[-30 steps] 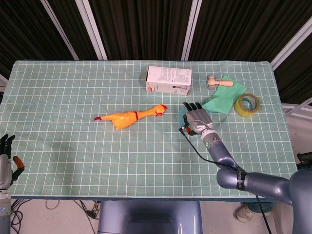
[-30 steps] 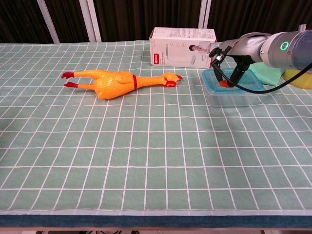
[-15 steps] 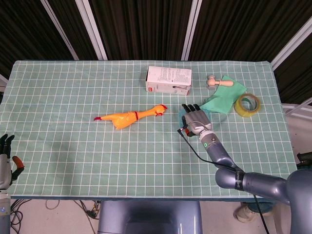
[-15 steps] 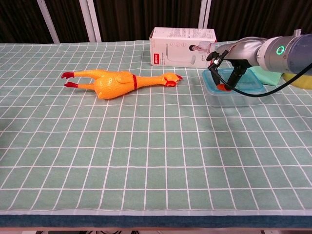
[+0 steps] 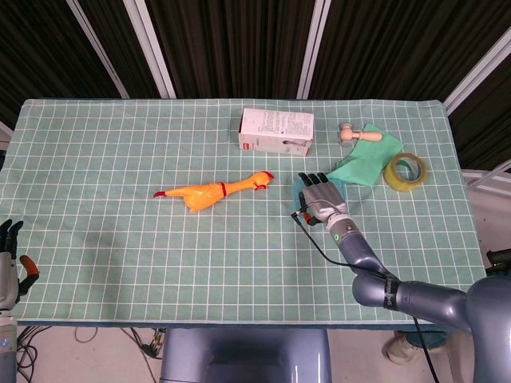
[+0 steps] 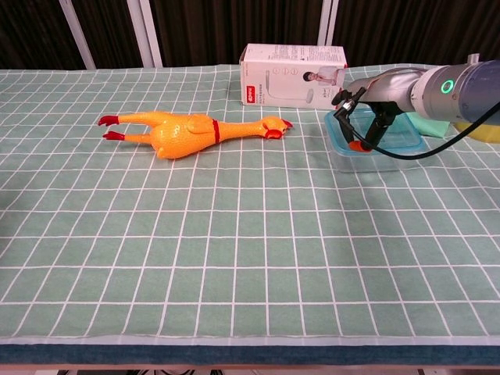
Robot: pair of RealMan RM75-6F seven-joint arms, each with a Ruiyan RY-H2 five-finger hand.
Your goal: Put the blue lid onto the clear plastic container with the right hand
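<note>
The clear plastic container [image 6: 366, 161] stands right of centre on the checked cloth, and the blue lid [image 6: 394, 134] lies on top of it. My right hand [image 6: 373, 100] hovers flat over the lid's left part with its fingers stretched out, an orange-tipped digit hanging at the near-left rim. I cannot tell whether it touches the lid. In the head view the right hand [image 5: 322, 199] hides most of the container; only a teal edge of the lid [image 5: 296, 187] shows. My left hand [image 5: 8, 259] hangs off the table's near-left corner, fingers apart, holding nothing.
A yellow rubber chicken [image 6: 187, 130] lies left of the container. A white carton [image 6: 293, 74] stands just behind it. Further right are a green cloth [image 5: 367, 159], a wooden peg figure [image 5: 351, 134] and a roll of yellow tape [image 5: 406, 171].
My right hand has eased a little toward the lid's near-left edge and sunk slightly. The lid, the container and my left hand have stayed put.
</note>
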